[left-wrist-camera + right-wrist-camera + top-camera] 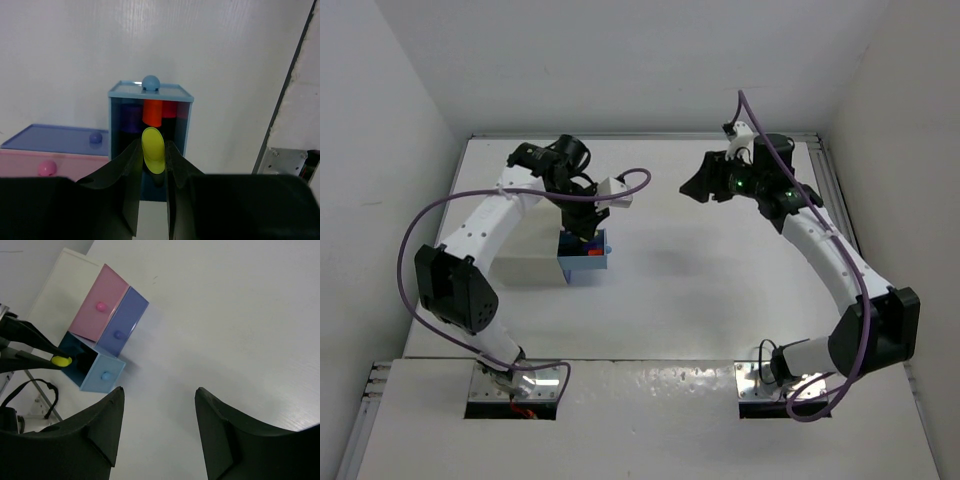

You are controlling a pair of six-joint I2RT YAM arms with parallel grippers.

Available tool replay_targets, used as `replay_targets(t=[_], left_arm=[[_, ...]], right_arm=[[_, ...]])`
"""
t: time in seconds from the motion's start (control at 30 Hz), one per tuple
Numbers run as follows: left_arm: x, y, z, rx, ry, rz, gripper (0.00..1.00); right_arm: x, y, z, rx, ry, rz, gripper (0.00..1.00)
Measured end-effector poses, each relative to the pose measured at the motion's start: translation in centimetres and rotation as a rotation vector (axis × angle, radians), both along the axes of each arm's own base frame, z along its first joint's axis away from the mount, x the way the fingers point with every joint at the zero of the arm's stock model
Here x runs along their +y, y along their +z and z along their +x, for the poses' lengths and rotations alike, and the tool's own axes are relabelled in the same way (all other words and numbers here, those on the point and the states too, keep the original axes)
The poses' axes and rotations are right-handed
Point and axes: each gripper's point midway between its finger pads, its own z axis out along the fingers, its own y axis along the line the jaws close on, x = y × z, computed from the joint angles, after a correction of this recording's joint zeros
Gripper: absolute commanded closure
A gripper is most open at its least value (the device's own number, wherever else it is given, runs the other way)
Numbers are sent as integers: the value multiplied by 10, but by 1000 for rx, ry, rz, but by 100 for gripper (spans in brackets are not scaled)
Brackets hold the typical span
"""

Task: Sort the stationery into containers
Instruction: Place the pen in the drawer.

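A yellow-capped highlighter [153, 150] is clamped between the fingers of my left gripper [153, 145], which is shut on it. It hangs just above the pulled-out light blue drawer [150, 97]. Purple [131, 118], orange [153, 112] and pink [170, 109] highlighter caps lie inside that drawer. From above, the left gripper [582, 232] sits over the open drawer [585, 264]. My right gripper [702, 185] hovers open and empty over bare table to the right. Its wrist view shows the yellow cap [61, 360] at the drawer [102, 375].
The white cabinet [55, 290] lies on the table with a shut pink drawer [100, 305] and a shut blue drawer [122, 322]. The same two drawers show as pink [50, 165] and blue [55, 136] in the left wrist view. White walls enclose the table.
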Motion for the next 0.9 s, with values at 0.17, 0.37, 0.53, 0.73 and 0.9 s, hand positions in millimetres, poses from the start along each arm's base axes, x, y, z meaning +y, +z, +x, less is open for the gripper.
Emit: replay_targets(t=[0.17, 0.37, 0.53, 0.73, 0.9], left_arm=[[7, -19, -2, 25, -18, 60, 92], [12, -29, 3, 16, -30, 120, 78], [15, -40, 8, 14, -39, 180, 67], [16, -41, 7, 23, -51, 199, 27], [2, -11, 21, -29, -6, 106, 29]], right_arm=[[1, -4, -2, 16, 6, -1, 43], [1, -8, -1, 27, 8, -4, 43], [1, -14, -1, 47, 12, -11, 43], [2, -15, 0, 57, 15, -12, 43], [4, -18, 1, 66, 20, -12, 55]])
